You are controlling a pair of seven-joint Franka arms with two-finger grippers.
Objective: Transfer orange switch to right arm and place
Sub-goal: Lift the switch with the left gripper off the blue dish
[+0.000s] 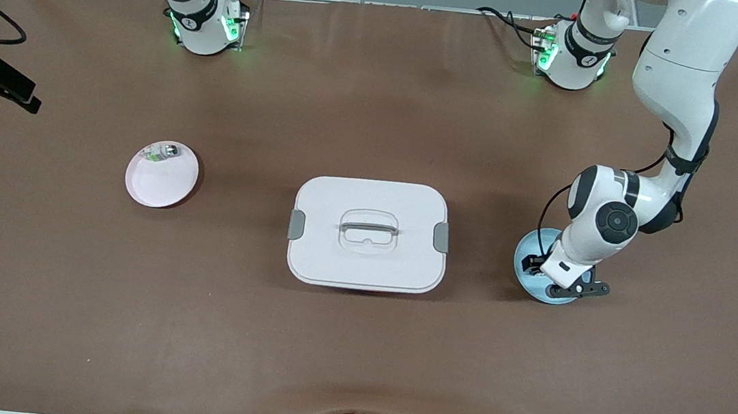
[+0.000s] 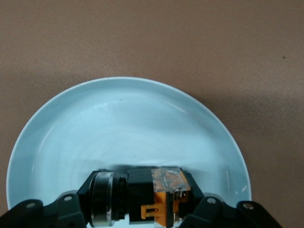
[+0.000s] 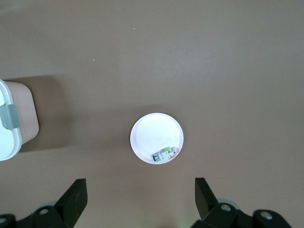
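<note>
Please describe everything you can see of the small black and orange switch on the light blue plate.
The small black and orange switch is a black rectangular block with a bright orange part, a clear glossy piece on top and a round silver-black collar at one end; it looks like plastic with some metal. It lies on its side in the round light blue plate, toward the left arm's end of the table. The left gripper is low over it, a finger at either side; contact cannot be confirmed.

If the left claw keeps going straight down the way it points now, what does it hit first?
Most likely the orange switch, which lies between the left claw fingers on the blue plate. The plate's surface comes right under it. Whether the fingers already touch the switch is unclear.
</note>
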